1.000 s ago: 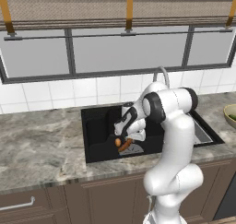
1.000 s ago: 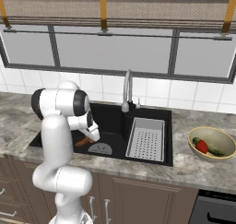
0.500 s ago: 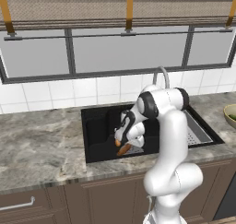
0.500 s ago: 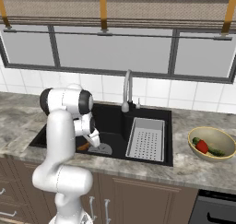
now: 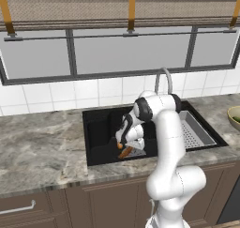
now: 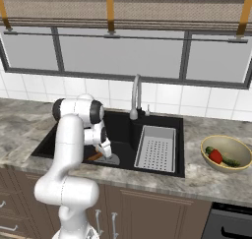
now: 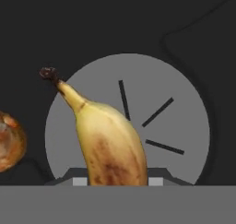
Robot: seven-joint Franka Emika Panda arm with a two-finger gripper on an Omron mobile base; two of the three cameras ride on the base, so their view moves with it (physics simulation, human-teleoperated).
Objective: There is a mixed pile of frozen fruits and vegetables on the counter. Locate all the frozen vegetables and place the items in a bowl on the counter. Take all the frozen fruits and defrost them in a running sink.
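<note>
Banana [image 7: 110,140] sits clamped in my gripper [image 5: 123,149], which I have carried lower and deeper into the sink [image 5: 101,131] over the last second. From the hand view it hangs right above the round grey drain [image 7: 184,121], with the orange [image 7: 10,140] already lying on the black floor beside it. Over on the worktop [image 6: 197,176] the bowl [image 6: 227,153] holds the apple [image 6: 215,156] next to a green item. I judge the banana close to release.
</note>
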